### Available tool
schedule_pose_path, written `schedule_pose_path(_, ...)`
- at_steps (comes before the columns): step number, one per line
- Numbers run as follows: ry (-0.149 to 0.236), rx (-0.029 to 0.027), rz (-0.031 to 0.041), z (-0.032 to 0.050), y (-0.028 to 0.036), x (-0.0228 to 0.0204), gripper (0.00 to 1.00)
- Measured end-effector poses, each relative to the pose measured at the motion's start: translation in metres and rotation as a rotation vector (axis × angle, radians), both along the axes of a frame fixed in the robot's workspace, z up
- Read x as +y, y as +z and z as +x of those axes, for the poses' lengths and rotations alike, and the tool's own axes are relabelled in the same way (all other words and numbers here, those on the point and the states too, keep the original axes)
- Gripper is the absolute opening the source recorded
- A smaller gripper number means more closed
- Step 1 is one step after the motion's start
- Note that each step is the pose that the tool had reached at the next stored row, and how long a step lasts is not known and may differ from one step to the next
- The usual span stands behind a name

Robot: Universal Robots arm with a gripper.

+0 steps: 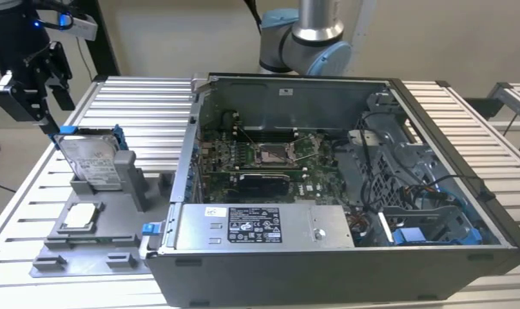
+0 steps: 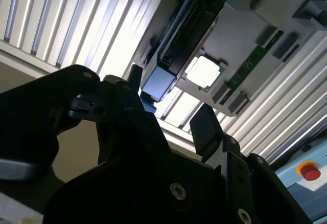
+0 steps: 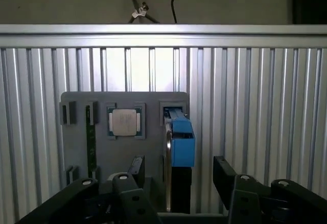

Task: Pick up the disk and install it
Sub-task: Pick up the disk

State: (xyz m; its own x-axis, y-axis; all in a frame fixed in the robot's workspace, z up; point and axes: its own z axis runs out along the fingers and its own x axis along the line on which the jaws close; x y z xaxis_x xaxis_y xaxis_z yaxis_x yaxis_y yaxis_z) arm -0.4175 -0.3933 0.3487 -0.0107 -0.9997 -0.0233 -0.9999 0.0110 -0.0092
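The disk (image 1: 92,158) stands on edge in a slot of the grey fixture (image 1: 87,241) on the exterior view's left, silver with a white label and a blue carrier frame. My gripper (image 1: 55,112) hangs open just above its top edge, touching nothing. In both wrist views the two black fingers (image 3: 137,169) sit on either side of the blue carrier. In the first wrist view the disk (image 3: 181,142) lies between them under the gripper (image 3: 179,172). In the second wrist view the gripper (image 2: 171,101) is short of the disk (image 2: 179,45).
An open computer case (image 1: 466,187) fills the middle and right of the slatted table, with a motherboard, a silver power supply box (image 1: 264,225) and a blue-clipped drive bay (image 1: 414,233). A small square chip (image 1: 79,215) lies in the fixture beside the disk. A red button (image 2: 309,172) is beyond the table.
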Motion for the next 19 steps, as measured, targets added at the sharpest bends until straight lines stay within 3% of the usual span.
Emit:
schedule_pose_path(2,0.006,0.0004,-0.0101,-0.0001,-0.0011,0.0006,1.00)
schedule_pose_path(8,0.014,0.0002,-0.0665,-0.0008,-0.0039,0.0025,1.00)
schedule_pose_path(10,0.017,-0.0046,-0.0778,-0.0009,-0.0056,0.0056,1.00)
schedule_pose_path(14,0.022,-0.0374,-0.0791,-0.0019,-0.0086,0.0103,1.00)
schedule_pose_path(19,0.025,-0.0395,-0.0772,-0.0051,-0.0132,0.0112,1.00)
